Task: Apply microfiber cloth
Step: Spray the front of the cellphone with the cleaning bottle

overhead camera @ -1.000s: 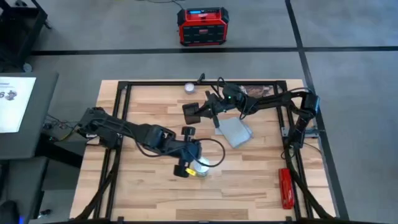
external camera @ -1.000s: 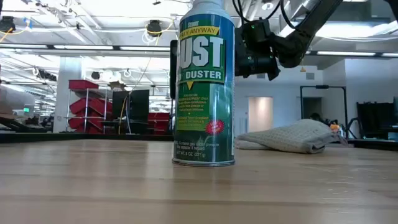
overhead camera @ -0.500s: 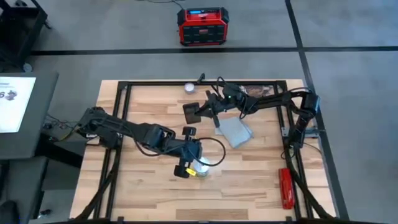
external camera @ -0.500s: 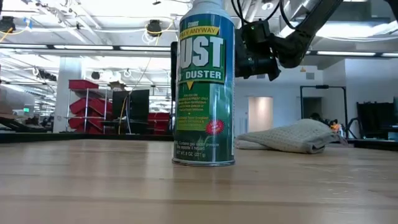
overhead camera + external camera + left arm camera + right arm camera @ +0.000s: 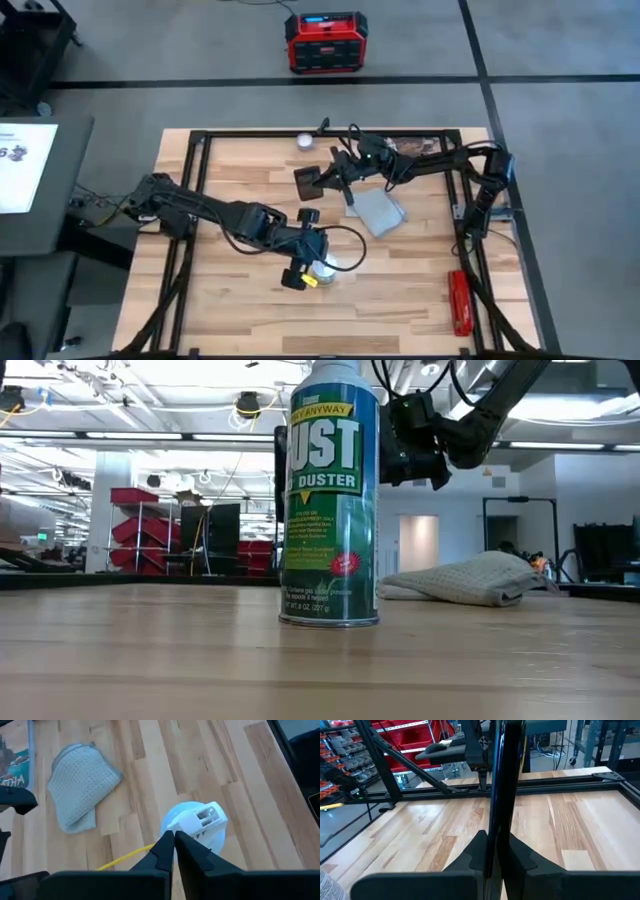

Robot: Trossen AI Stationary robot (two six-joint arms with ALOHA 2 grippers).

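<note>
A pale butcher-block table [image 5: 240,320] carries the microfiber cloth [image 5: 379,211], lying crumpled near the far right, apart from the upright duster can [image 5: 331,495]. The right gripper [image 5: 327,180] pinches a thin black phone [image 5: 309,182] edge-on just beside the cloth. The left gripper [image 5: 308,270], fingers closed together and empty, hangs over the can's nozzle and could topple it.
</note>
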